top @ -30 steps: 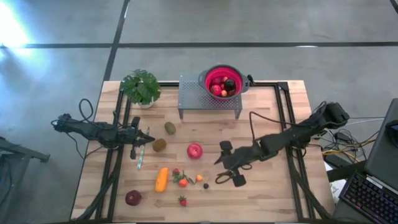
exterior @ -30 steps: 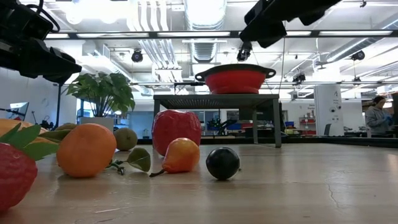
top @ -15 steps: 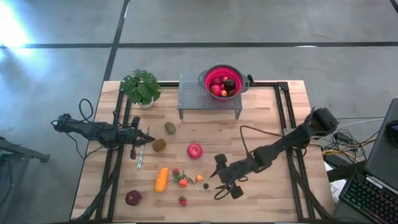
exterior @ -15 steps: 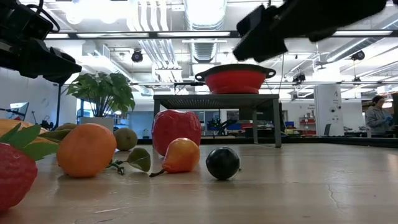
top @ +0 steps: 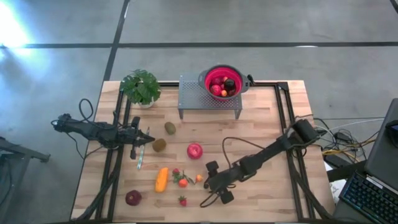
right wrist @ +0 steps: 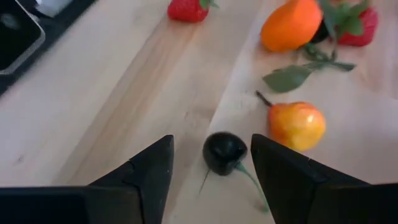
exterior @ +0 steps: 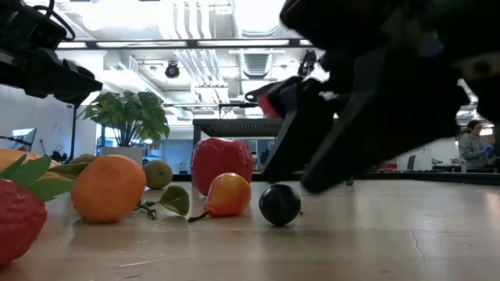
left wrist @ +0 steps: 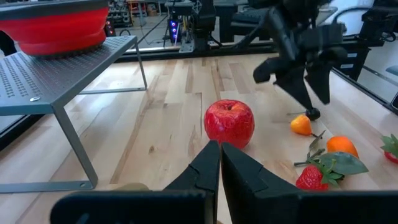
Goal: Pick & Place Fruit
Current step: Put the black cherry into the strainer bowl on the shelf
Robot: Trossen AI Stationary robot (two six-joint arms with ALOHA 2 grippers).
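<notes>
Black plum (right wrist: 224, 152) lies between the right end effector's (right wrist: 211, 163) released fingers (right wrist: 147, 169), untouched; left end effector (left wrist: 219, 167) clenched, empty.

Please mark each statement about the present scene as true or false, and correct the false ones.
1. The right gripper is open, with the small dark fruit between its fingers. True.
2. The red apple lies inside the red colander bowl. False: it lies on the table, in front of the metal stand.
3. The left gripper is shut and holds nothing. True.
4. The red colander bowl is empty. False: several fruits lie in it.
5. The potted plant stands near the table's far left corner. True.
6. The right gripper has lifted the dark fruit off the table. False: it lies on the wood, not gripped.
</notes>
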